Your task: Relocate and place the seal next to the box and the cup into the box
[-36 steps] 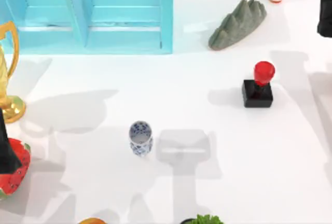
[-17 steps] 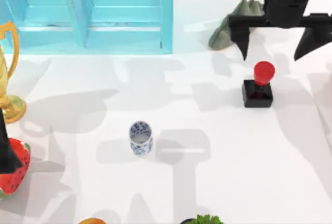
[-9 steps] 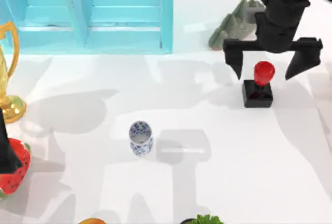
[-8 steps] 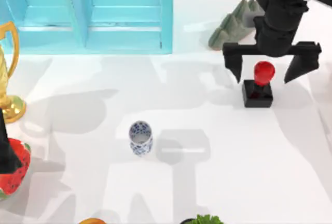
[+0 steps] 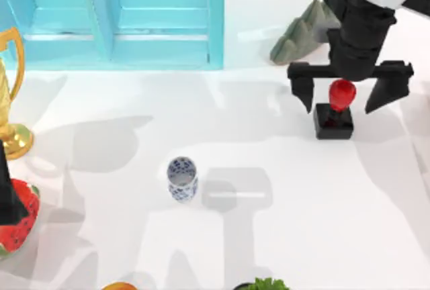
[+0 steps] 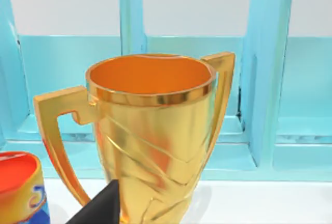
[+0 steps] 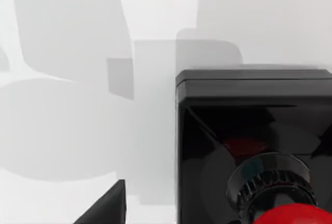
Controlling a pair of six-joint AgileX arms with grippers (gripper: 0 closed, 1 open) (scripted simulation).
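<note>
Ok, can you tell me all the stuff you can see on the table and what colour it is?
seal: 1, black base with red knob, right side of the table
cup: 1, white with blue flowers, middle of the table
box: 1, light blue, back left
trophy: 1, gold, left edge
rock: 1, grey-green, back, right of the box
watermelon piece: 1, red and green, front left edge
leafy green thing: 1, green, front edge
right gripper: 1, black, open, straddling the seal's knob
left gripper: 1, black, near the trophy
</note>
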